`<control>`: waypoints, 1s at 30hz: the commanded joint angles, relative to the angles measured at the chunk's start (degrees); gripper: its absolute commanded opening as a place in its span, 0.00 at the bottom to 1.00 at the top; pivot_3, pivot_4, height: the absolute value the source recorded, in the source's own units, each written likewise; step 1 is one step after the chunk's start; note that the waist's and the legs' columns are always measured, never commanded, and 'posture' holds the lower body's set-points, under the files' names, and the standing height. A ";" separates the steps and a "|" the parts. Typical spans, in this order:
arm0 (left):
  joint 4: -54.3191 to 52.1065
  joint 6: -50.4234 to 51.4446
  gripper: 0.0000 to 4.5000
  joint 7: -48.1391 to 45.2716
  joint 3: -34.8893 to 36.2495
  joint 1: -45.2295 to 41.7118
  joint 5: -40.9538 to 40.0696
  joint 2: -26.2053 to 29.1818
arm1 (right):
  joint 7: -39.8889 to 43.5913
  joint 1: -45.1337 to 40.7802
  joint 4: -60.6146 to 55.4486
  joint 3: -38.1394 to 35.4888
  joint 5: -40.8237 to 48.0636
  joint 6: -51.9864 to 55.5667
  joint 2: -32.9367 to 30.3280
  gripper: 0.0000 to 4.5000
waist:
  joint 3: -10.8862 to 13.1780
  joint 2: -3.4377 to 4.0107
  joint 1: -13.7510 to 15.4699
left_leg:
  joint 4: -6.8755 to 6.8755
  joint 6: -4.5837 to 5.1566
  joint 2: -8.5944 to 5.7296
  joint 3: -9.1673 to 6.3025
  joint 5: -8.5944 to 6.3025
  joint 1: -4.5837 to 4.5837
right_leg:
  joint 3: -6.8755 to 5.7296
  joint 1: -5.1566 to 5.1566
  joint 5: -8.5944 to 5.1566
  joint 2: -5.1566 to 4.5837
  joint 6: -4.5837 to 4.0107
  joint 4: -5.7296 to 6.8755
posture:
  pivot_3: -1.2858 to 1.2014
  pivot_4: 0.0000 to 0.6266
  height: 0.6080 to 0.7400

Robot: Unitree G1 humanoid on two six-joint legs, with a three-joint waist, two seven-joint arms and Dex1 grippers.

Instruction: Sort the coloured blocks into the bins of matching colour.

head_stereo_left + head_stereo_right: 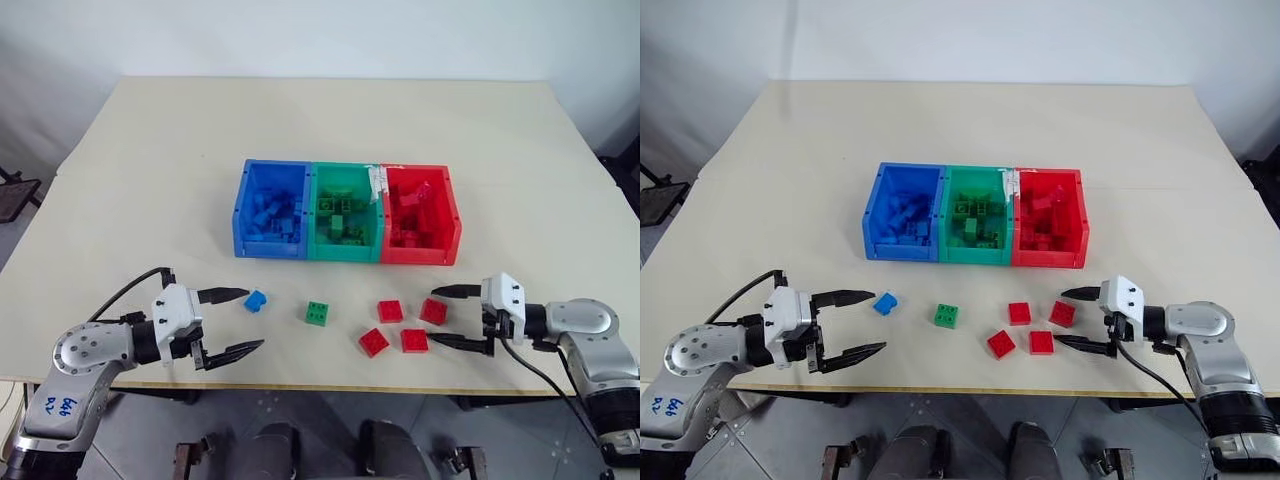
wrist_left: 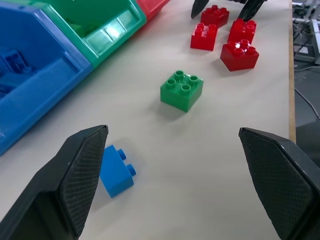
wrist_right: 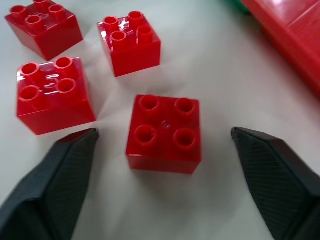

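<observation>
Three bins stand side by side mid-table: blue (image 1: pixel 268 250), green (image 1: pixel 343 252), red (image 1: pixel 420 255), each holding several blocks of its own colour. In front of them lie a blue block (image 1: pixel 255 300), a green block (image 1: pixel 318 313) and several red blocks. My left gripper (image 1: pixel 255 318) is open just off the blue block (image 2: pixel 116 172), which lies by its far finger. My right gripper (image 1: pixel 431 315) is open and straddles one red block (image 3: pixel 164 132), with a gap on each side. Three other red blocks (image 1: pixel 390 311) (image 1: pixel 373 342) (image 1: pixel 414 340) lie just beyond it.
The beige table (image 1: pixel 300 120) is bare behind the bins. Its front edge (image 1: pixel 320 385) runs close below both grippers and the loose blocks. A white strip (image 1: pixel 377 183) sits on the rim between the green and red bins.
</observation>
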 commanded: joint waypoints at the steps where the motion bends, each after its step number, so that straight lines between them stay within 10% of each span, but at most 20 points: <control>1: -3.28 -0.29 1.00 0.39 1.34 0.89 -1.09 0.08 | -1.04 -0.18 2.40 -0.36 -1.05 -1.33 0.28 0.71 | 0.00 0.00 -0.20 | 0.00 0.00 0.00 0.01 0.00 0.02 | 0.00 0.01 0.00 0.00 0.00 0.00 | 0.52 0.24 1.00; 6: -3.90 -0.33 1.00 0.75 0.61 0.38 -0.96 -0.61 | -0.14 -0.96 2.63 -1.64 1.82 -1.45 1.10 0.34 | 0.00 0.00 -0.56 | 0.02 -0.01 0.00 0.01 0.02 0.04 | 0.00 0.03 0.00 -0.01 0.00 0.02 | 0.52 0.24 1.00; 23: -4.89 4.35 1.00 6.49 9.59 2.54 -7.37 -3.46 | -21.88 -23.99 5.54 -5.85 2.72 10.93 9.05 0.32 | 0.02 0.03 -0.87 | -0.03 -0.04 0.02 0.03 0.02 -0.09 | -0.12 -0.14 -0.01 0.00 -0.03 0.26 | 0.52 0.24 1.00; 30: -4.02 4.47 1.00 4.60 10.03 2.09 -6.92 -1.61 | -21.26 -24.07 5.14 -7.21 2.63 10.83 7.59 0.86 | 0.02 0.03 -0.77 | -0.05 0.01 0.00 -0.02 -0.01 -0.15 | -0.20 -0.14 -0.01 -0.01 -0.03 0.17 | 0.52 0.24 1.00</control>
